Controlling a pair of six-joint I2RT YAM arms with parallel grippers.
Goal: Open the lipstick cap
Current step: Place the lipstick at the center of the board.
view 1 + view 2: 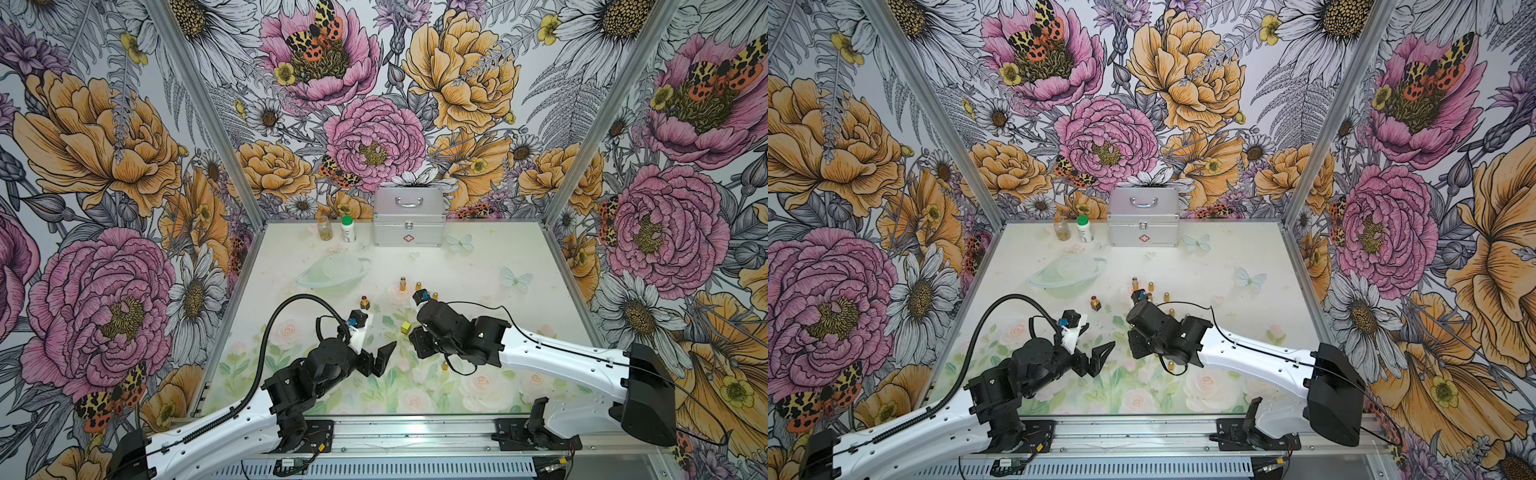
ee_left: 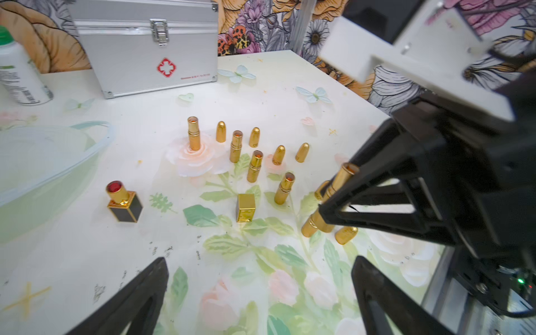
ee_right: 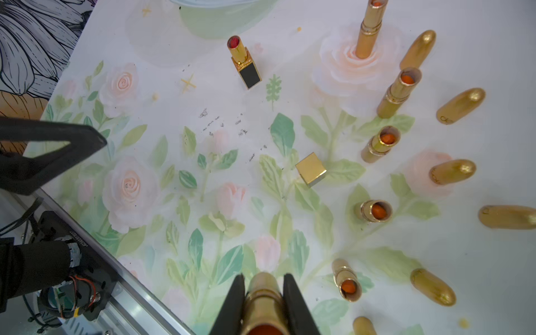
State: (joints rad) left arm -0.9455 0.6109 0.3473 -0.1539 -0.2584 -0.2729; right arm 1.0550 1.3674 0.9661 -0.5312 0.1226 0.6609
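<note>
Clamped tight between the right gripper's (image 3: 264, 280) two black plastic fingers, a smooth, shiny gold lipstick tube (image 3: 262, 301) fills the near edge of the right wrist view. Its open mouth shows orange and is partly cut off by the frame. Seen from the left wrist view, this tube leans tilted above the flower-printed table (image 2: 290, 81), near its middle, and the gripper around it is blurred. The left gripper (image 2: 259, 261) hangs with its triangular black fingers spread wide apart, nothing between them. A rounded, bullet-shaped gold cap (image 2: 346, 234) rests just beside the held tube's lower end; whether it stands or lies is hard to tell. Farther off stand more uncapped gold tubes (image 2: 193, 133) and bullet caps (image 2: 220, 131), a square black-and-gold lipstick (image 2: 124, 203) with a red stick, a boxy gold lid (image 2: 245, 207), and a silver metal case (image 2: 145, 49) marked with a red cross. In both top views the held tube is hidden beneath the right arm.
</note>
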